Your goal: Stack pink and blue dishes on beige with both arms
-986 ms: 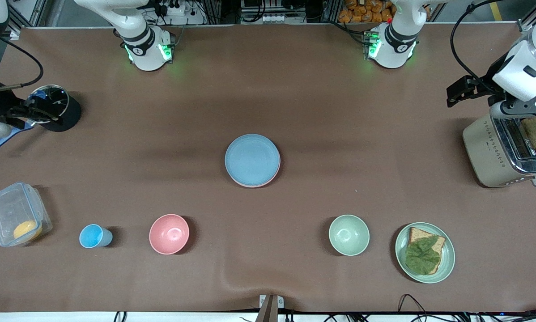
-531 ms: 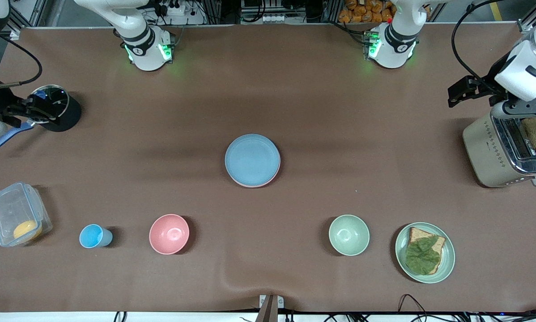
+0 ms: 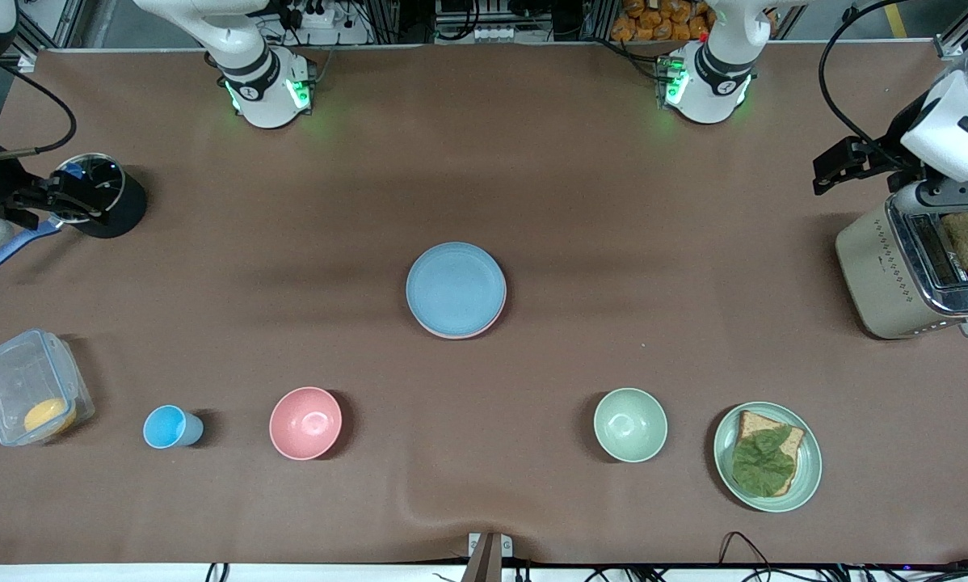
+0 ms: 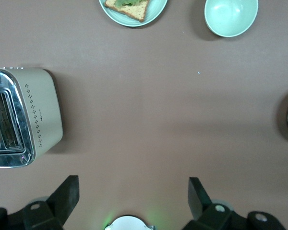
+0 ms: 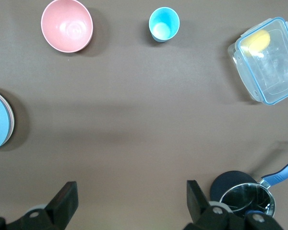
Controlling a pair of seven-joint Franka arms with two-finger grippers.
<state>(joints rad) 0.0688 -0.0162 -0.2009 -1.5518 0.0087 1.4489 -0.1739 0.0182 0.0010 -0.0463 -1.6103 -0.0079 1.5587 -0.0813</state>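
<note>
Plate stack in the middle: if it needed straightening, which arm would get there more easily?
Right, but only barely. Both arms wait at the table's ends, jaws open. The left gripper hangs over bare table beside the toaster, the right gripper by the pot; the stack lies midway.

Toaster point(image 3: 908, 275), green bowl point(image 3: 630, 424), pink bowl point(image 3: 305, 423), blue cup point(image 3: 169, 427).

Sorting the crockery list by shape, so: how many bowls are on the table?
2. The pink bowl sits beside the blue cup toward the right arm's end; the green bowl sits beside the bread plate toward the left arm's end.
</note>
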